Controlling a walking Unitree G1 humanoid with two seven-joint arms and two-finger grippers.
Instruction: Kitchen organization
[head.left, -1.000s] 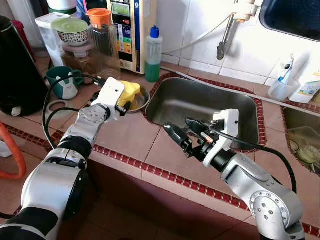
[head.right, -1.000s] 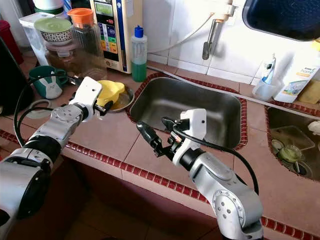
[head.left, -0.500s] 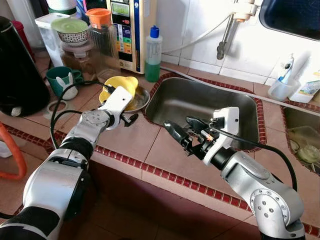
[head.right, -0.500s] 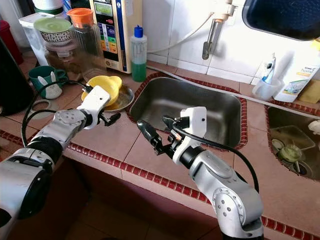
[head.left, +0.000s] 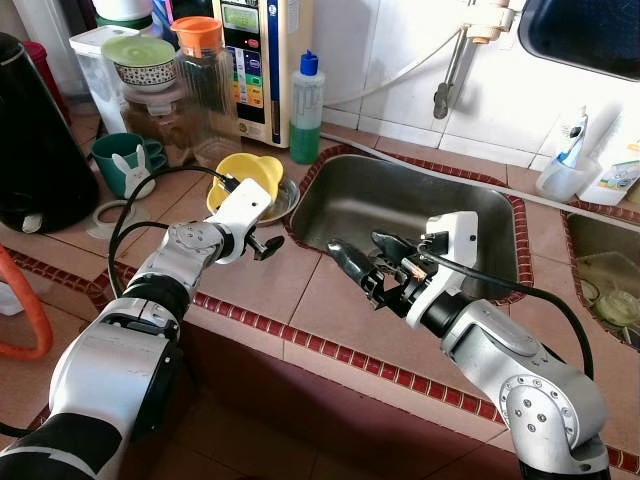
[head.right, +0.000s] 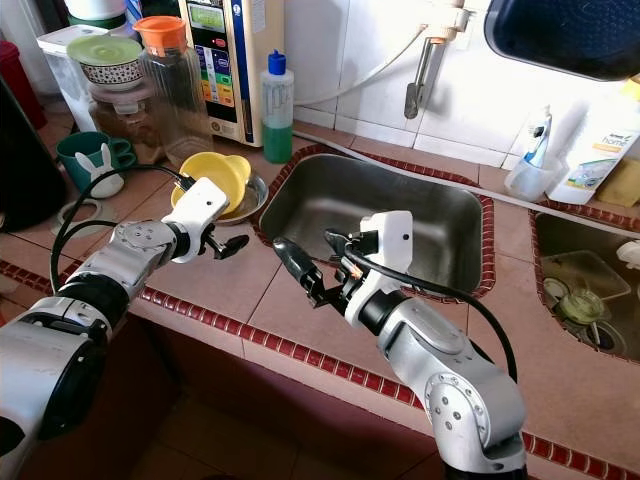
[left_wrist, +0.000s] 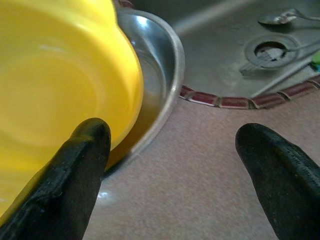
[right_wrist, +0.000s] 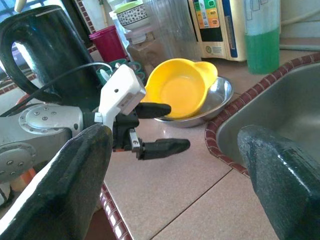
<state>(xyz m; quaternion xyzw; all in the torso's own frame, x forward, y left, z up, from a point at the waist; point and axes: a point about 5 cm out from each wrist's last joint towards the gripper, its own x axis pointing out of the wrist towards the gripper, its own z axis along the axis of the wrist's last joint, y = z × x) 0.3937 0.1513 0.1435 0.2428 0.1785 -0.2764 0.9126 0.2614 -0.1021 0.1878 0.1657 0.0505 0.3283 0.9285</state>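
So here's where we're at: the yellow bowl (head.left: 243, 176) sits tilted inside the steel dish (head.left: 282, 200), upper left of centre in the head views, on the tiled desk (head.left: 300, 300) just beside the sink (head.left: 400, 215). Our left gripper (head.right: 222, 235) is right next to it with the jaws spread wide and nothing in them. In the left wrist view one finger (left_wrist: 75, 170) is level with the bowl's rim and the other is out over bare tile, so the near rim shows between them. We can't tell if that finger is actually touching the bowl.

The right gripper (head.left: 362, 262) hangs over the desk at the sink's front edge, middle of the frame, jaws also wide open and empty. It's aimed back toward the bowl.

Our guess is the next step is getting hold of the bowl, and a few things worry us:

- The bowl is leaning on the dish, not seated flat. A nudge from the near finger could slide or flip it before we close.
- The dish looks thin and loose on the tile, so pushing on the bowl may drag it along too, maybe toward the sink edge.
- The green soap bottle (head.left: 306, 110) and the clear pitcher (head.left: 205, 85) stand close behind, upper left. Overshooting could knock them.
- Both arms are pointing at the same spot, so they could bump if they go in together.
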